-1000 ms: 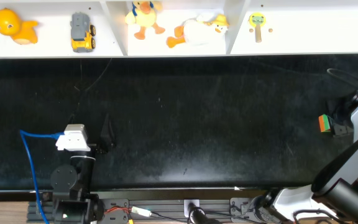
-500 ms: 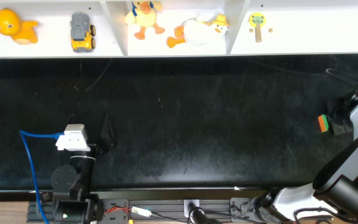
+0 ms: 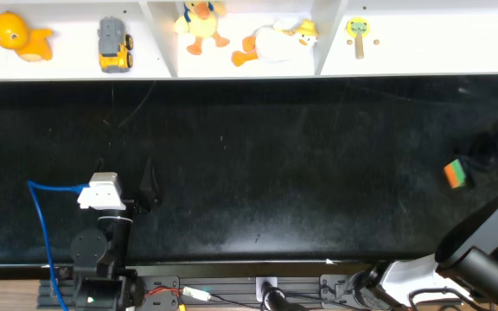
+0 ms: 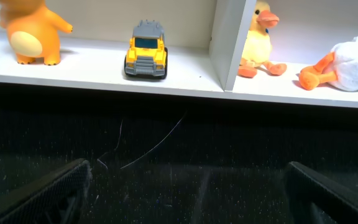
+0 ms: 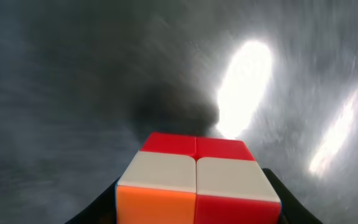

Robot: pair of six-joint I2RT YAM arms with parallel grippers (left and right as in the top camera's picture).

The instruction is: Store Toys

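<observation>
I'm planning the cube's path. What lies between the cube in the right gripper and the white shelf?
Nothing stands in the way. In the top view, only bare black mat stretches from the cube to the white shelf.

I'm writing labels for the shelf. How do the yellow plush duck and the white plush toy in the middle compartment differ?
The yellow duck sits upright, while the white toy lies on its side. The yellow duck's body is yellow and the white toy's is white. The white toy's feet point toward the yellow duck. Both are soft toys with orange feet, sharing one compartment.
</observation>
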